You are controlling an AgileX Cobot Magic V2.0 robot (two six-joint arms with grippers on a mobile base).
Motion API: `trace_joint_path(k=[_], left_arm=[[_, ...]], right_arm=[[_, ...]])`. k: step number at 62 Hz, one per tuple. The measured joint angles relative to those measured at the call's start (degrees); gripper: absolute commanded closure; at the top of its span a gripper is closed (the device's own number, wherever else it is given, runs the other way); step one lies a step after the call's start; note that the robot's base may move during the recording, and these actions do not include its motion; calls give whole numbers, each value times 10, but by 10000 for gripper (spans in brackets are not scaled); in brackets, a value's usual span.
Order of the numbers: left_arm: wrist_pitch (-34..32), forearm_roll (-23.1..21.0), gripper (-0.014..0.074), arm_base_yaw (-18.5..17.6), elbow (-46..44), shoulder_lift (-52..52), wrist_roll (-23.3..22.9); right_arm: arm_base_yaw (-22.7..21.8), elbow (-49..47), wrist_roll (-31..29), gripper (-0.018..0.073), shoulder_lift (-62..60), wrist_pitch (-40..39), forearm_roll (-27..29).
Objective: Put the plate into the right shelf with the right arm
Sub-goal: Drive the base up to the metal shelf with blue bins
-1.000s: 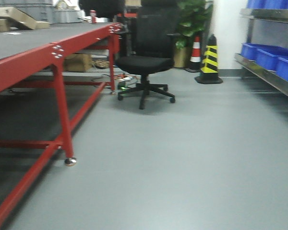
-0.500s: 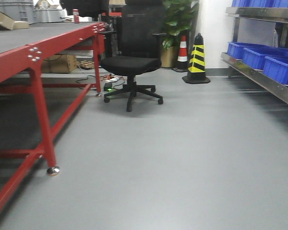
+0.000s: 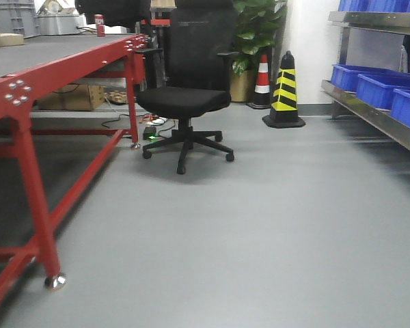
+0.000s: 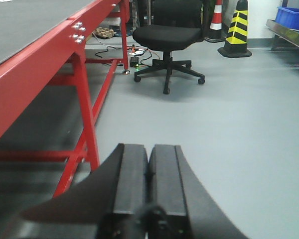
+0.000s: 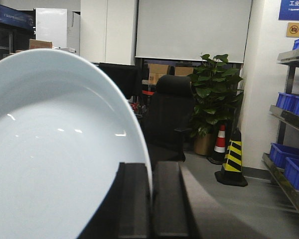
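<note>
A: Leftward went the red workbench (image 3: 27, 171) leg in the front view, and the office chair (image 3: 184, 99) looks slightly nearer than before. Where's the plate (image 5: 55, 149)?

B: On edge, left of the chair in the right wrist view, its rim clamped by the right gripper (image 5: 150, 169). The right shelf (image 3: 369, 115) stands well right of the chair. The left gripper (image 4: 148, 152) has its fingers pressed together on nothing.

Workbench (image 3: 68, 72) left, shelf (image 3: 369, 115) right, chair (image 3: 183, 101) ahead

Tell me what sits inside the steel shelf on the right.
The stainless-steel tiered shelf holds large blue plastic bins on both visible tiers. The bins' walls hide whatever lies inside them.
</note>
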Motion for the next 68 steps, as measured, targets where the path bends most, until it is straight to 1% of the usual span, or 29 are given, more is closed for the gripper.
trace_joint_path(k=[68], left_arm=[[0, 0, 643, 0, 0, 0, 0]], right_arm=[[0, 0, 0, 530, 0, 0, 0]])
